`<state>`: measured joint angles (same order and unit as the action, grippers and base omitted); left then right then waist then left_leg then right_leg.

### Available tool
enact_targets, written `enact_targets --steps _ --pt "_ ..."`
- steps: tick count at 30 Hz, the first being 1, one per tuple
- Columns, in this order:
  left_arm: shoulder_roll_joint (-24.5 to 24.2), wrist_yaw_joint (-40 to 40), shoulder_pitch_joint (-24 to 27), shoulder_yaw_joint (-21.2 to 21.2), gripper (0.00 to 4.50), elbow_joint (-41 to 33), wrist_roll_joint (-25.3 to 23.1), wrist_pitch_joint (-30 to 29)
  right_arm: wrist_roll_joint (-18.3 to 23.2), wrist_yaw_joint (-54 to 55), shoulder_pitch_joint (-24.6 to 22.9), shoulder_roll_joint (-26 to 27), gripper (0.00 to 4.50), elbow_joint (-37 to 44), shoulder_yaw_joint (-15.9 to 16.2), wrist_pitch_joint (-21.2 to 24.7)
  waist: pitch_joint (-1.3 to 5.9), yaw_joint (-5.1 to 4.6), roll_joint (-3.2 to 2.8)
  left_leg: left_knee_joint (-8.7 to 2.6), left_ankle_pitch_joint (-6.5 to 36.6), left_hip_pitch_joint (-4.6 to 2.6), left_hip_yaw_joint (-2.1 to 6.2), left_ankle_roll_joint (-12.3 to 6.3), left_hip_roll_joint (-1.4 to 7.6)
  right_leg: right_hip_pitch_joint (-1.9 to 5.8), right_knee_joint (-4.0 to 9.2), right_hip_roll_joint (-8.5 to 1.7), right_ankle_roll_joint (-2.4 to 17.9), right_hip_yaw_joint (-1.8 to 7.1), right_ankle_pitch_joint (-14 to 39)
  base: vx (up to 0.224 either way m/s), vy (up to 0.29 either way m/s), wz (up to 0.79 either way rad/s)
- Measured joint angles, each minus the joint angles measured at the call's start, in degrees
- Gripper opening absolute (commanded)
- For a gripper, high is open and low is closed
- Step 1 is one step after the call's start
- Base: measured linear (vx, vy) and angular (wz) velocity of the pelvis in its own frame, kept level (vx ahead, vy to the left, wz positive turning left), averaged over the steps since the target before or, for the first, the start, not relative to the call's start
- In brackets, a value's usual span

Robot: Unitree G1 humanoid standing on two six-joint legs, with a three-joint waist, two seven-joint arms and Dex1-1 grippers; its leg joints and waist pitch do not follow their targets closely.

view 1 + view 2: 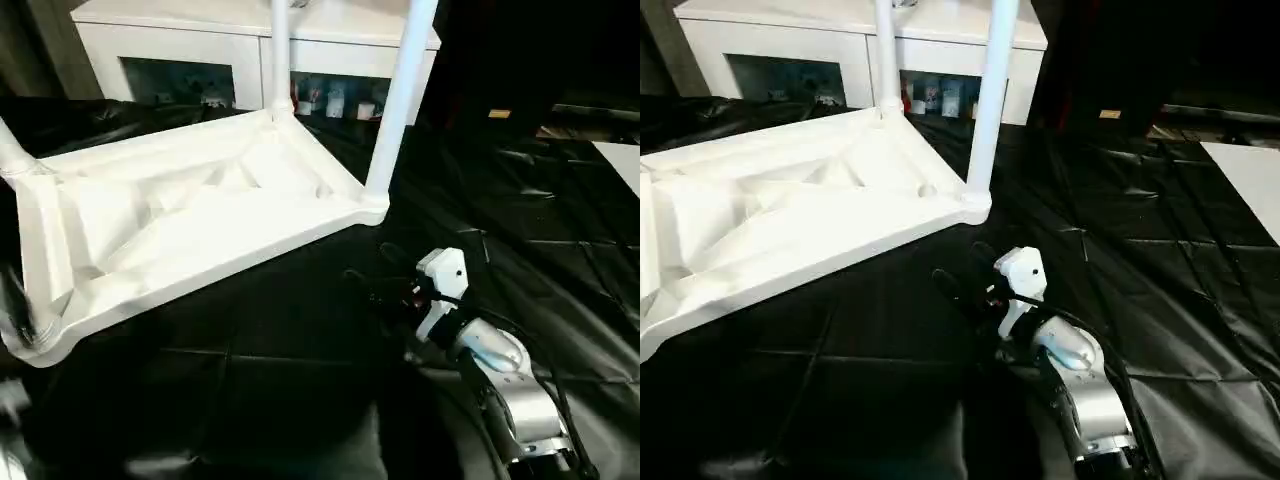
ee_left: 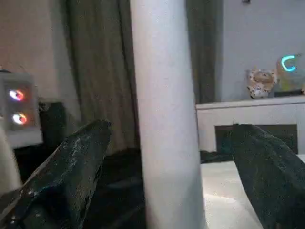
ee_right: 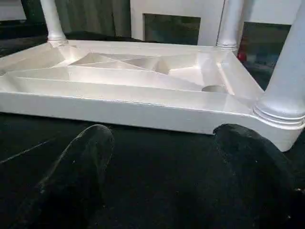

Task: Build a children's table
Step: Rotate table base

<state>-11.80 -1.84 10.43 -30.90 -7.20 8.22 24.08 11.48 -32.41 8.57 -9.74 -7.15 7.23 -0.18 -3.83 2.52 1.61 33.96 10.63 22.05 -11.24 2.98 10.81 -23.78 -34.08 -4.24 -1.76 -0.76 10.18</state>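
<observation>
The tabletop [image 1: 190,215] lies underside up on the black sheet [image 1: 1160,240], legs [image 1: 400,100] pointing upward; my left hand [image 2: 162,157] open around one, right hand [image 3: 157,157] open

No readable lettering anywhere right now. The nearest thing to a sign is a glowing cyan C-shaped mark [image 2: 288,63] up on the top of the white cabinet [image 2: 248,119], just beside a small pale figurine [image 2: 259,82]; whether it is a letter or just a ring of light cannot be told. Two round lit indicators, both red-orange, shine on a pale box; no words on it can be read.
</observation>
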Motion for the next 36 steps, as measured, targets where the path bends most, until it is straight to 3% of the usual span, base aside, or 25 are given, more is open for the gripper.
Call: enact_targets --steps 4,8,13,18,22,24,29,36 --pt "-3.20 -5.77 -6.10 0.41 4.44 7.02 6.51 -4.91 -0.12 0.20 -0.05 -0.05 3.89 -0.50 -0.11 -0.03 0.00 0.13 -0.19 0.02 -0.03 -0.01 -0.03 0.05 -0.01 -0.01 0.00 -0.01 0.30 0.02 -0.35 0.000 0.000 0.00" --pt "-9.26 -13.01 -14.70 0.23 4.44 17.10 11.78 -12.93 -0.43 0.96 0.12 -0.03 3.89 -1.60 -0.10 0.00 -0.03 1.07 -0.53 0.02 -0.07 -0.02 0.02 0.11 0.05 -0.04 -0.18 0.02 0.39 -0.06 -0.46 0.000 0.000 0.00" --pt "-12.27 -26.05 -17.64 0.52 4.44 18.71 23.86 -24.43 -2.43 3.89 0.70 -0.56 3.89 -4.35 -0.33 2.51 -0.04 1.92 -1.02 0.07 -0.08 -0.03 -0.08 0.11 -0.08 0.10 -0.18 -0.12 0.43 0.07 -0.48 0.000 0.000 0.00" --pt "-14.91 -38.04 -11.59 7.06 4.44 8.77 34.63 -37.21 -5.49 10.49 3.82 -1.49 3.89 -10.14 -2.41 6.08 -0.12 2.92 -1.25 0.19 -0.08 -0.03 -0.16 0.11 -0.05 0.35 -0.15 -0.19 0.42 0.11 -0.46 0.000 0.000 0.00" --pt "-17.43 -45.70 -6.63 18.46 4.44 -3.84 41.16 -46.97 -5.50 14.80 6.99 -1.58 3.89 -14.11 -5.80 6.62 -0.29 3.07 -1.71 0.20 -0.08 -0.11 -0.28 0.10 -0.03 0.42 -0.04 -0.21 0.15 0.27 -0.29 0.000 0.000 0.00" --pt "-17.51 -46.89 -6.64 22.15 4.44 -7.25 42.07 -49.26 -5.34 15.00 8.06 -0.72 3.89 -14.33 -5.67 6.61 -0.32 2.42 -1.80 0.18 -0.08 -0.09 -0.21 0.10 0.00 0.65 -0.15 -0.18 0.01 0.23 -0.21 0.000 0.000 0.00" --pt "-18.14 -48.38 -7.99 29.20 4.44 -14.06 42.10 -53.57 -5.59 15.96 10.86 -0.09 3.89 -18.42 -5.70 6.57 -0.32 0.68 -1.80 0.17 -0.20 -0.12 -0.14 0.29 0.06 0.34 -0.65 -0.15 0.00 0.14 -0.21 0.000 0.000 0.00" --pt "-12.92 -46.24 -15.86 34.60 4.44 -15.92 42.04 -56.40 -5.77 16.22 14.84 2.39 3.89 -23.89 -5.81 6.26 -0.32 -0.05 -1.79 0.19 -0.41 -0.01 -0.13 0.59 0.13 0.00 -1.00 -0.08 0.01 0.13 -0.22 0.000 0.000 0.00"
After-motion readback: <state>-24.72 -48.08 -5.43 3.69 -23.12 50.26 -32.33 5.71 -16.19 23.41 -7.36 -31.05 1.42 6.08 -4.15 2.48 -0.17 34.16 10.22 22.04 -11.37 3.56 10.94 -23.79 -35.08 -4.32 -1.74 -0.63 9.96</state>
